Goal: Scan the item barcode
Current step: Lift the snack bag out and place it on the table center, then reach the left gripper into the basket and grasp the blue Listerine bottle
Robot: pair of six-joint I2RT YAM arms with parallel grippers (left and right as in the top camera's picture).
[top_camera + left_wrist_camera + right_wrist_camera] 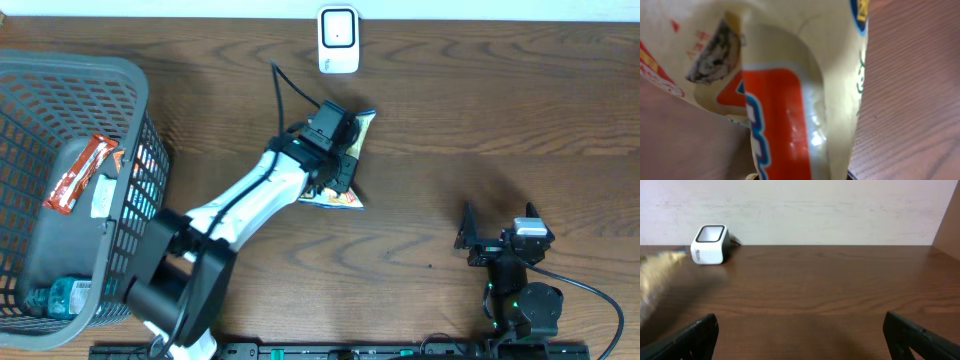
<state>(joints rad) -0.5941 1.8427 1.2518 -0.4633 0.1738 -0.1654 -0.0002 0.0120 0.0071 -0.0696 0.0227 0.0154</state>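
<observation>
Left gripper point(335, 135): jaws pressed nearly together, pinching a snack packet point(352, 196) near mid-table point(500, 120). Right gripper point(497, 224) down at the near right edge, spread wide, holding nothing, touching nothing; same wide gap in its own wrist view point(800, 330). Packet placed on the near side of the white scanner point(338, 40), well apart from it. Long axis roughly far-to-near, slightly slanted: one end toward the far edge and a little right, the other toward the robot. Cream wrapper with a red band and blue edging, crumpled, seen close up from the left wrist point(790, 100). Left fingers hidden there behind the packet; middle of the packet covered by the gripper from overhead. Barcode not made out in any view. Lifted or resting on the wood: cannot tell. From the right wrist, scanner point(710, 245) sharp, only a pale blur at the left border. Grey basket point(120, 80) cut off at far left.
</observation>
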